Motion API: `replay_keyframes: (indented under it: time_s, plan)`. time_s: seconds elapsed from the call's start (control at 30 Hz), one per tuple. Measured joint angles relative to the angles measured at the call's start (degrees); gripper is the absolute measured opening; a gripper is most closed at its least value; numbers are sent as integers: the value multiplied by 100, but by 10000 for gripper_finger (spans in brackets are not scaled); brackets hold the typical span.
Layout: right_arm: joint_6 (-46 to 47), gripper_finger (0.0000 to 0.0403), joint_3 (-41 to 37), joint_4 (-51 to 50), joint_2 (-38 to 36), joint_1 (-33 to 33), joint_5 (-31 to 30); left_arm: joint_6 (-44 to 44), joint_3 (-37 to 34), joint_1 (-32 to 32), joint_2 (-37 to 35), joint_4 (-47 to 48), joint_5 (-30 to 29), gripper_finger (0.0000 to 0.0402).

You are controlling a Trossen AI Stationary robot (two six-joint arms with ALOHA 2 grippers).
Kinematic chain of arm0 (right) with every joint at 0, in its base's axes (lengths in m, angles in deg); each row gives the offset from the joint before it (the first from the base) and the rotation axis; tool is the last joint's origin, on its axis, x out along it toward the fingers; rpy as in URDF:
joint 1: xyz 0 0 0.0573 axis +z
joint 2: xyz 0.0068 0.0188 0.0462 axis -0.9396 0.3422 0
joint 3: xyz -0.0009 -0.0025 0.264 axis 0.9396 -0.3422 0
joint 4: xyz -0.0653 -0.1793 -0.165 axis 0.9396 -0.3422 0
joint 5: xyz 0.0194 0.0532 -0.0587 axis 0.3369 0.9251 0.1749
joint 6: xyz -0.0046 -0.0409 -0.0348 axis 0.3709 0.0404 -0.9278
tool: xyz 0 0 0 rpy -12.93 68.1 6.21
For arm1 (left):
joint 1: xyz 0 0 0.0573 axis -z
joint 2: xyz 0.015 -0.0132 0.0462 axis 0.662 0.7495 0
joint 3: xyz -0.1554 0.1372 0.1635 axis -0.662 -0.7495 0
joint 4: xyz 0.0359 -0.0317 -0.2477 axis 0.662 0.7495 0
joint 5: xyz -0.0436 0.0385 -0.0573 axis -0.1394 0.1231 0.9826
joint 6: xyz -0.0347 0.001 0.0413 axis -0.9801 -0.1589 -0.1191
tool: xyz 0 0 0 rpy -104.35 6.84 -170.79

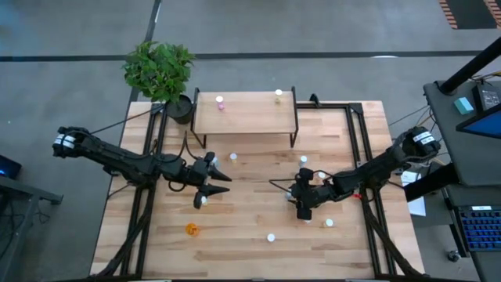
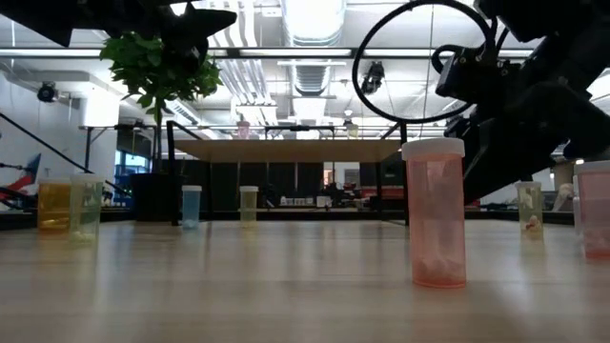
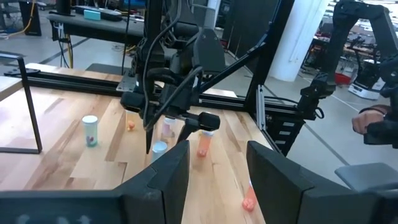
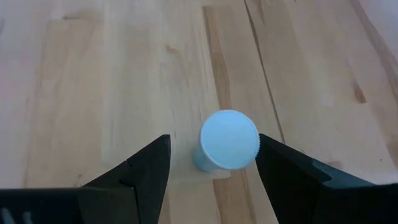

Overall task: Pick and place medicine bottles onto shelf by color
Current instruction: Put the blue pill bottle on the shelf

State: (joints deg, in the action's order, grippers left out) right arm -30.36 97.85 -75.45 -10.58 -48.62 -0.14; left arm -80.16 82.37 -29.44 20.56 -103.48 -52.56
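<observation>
my right gripper [image 4: 211, 165] hovers, fingers spread, straddling a blue-capped bottle [image 4: 227, 140] upright on the table [image 4: 112, 74]; left gripper [image 3: 217, 177] released, empty.

The shelf [image 1: 244, 111] stands at the far middle of the table [image 1: 250, 243]. Two bottles rest on its top: one [image 1: 220, 101] toward the left end, one [image 1: 279, 95] toward the right end. A potted plant [image 1: 160, 72] stands just beside the shelf's left end, at the table's far left corner.

In front of the shelf, the left gripper [image 1: 221, 182] is left of centre. One bottle [image 1: 233, 157] stands between it and the shelf; another [image 1: 203, 200] stands just nearer than it.

The right gripper [image 1: 302, 205] is right of centre, directly above a bottle [image 4: 225, 142] that stands between its fingers [image 4: 142, 171]. Further bottles stand near the front edge: one [image 1: 191, 229] on the left, one [image 1: 271, 236] at centre, one [image 1: 329, 222] on the right.
</observation>
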Motion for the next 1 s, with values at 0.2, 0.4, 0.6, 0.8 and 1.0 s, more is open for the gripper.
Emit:
replay_keyframes:
  time_s: [0.2, 0.4, 0.6, 0.8, 1.0]
  plan:
    - [4, 199, 0, 25, 33, -2, -132, 0, -2, 0, 0, -31, -2, 144]
    - [10, 164, 0, 28, -45, -2, -139, -2, -2, 0, 2, -54, -2, 144]
    - [13, 133, 0, 27, -41, -2, -139, -2, -2, 0, 2, -56, -2, 144]
    - [13, 112, 0, 32, -43, -2, -140, -2, -2, 0, 2, -57, -2, 144]
    - [90, 114, 96, 4, -68, -2, -137, 52, -2, 0, 2, -61, -2, 144]
